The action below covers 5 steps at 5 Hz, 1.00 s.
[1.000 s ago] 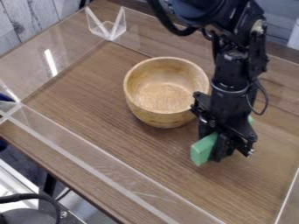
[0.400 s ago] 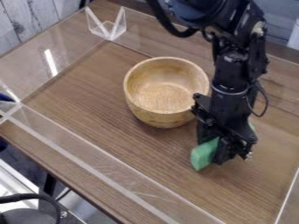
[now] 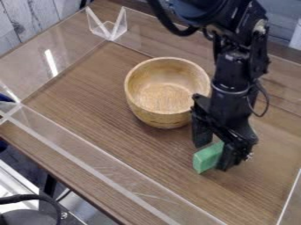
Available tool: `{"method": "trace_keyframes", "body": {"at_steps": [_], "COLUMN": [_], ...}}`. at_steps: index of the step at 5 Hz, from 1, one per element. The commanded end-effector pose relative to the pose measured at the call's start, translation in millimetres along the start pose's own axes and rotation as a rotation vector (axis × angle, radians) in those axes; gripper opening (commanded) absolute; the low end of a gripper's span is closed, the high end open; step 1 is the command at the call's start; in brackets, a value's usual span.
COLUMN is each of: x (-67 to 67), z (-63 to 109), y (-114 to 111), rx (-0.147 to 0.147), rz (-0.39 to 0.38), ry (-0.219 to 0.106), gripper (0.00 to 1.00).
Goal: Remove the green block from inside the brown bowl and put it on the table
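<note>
The green block [image 3: 209,158] lies on the worktop [image 3: 106,114] beside the empty bowl [image 3: 166,90], toward the near right edge; the end effector [image 3: 219,151] appears released around it; next, lift clear.

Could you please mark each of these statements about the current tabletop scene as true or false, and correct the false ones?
1. The green block is inside the brown bowl. False: it is outside the bowl, down at the table beside it.
2. The brown bowl has nothing in it. True.
3. The gripper points down over the green block. True.
4. The gripper's jaws are shut tight on the green block. False: they stand open around it.
5. The brown bowl is tipped on its side. False: it sits upright.
</note>
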State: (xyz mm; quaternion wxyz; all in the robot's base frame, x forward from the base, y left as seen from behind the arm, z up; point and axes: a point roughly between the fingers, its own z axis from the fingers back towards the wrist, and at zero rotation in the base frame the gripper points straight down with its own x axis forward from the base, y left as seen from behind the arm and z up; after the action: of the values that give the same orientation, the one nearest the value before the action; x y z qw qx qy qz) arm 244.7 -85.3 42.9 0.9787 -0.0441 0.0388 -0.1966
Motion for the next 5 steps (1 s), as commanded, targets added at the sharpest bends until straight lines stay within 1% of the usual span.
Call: {"method": "trace_keyframes", "body": {"at_steps": [1,2,4,5], "x": [9.3,7.7,3.6,1.5], "z": [27.9,42.4,88.6,101.9], "y": [0,0,4,10], "rx": [0.017,0.028,0.076,0.088], "rz": [-0.006,0.0,0.029,0.048], "ry": [-0.082,-0.108,-0.194,-0.219], "gripper": [1.0,1.0,1.0,1.0]}}
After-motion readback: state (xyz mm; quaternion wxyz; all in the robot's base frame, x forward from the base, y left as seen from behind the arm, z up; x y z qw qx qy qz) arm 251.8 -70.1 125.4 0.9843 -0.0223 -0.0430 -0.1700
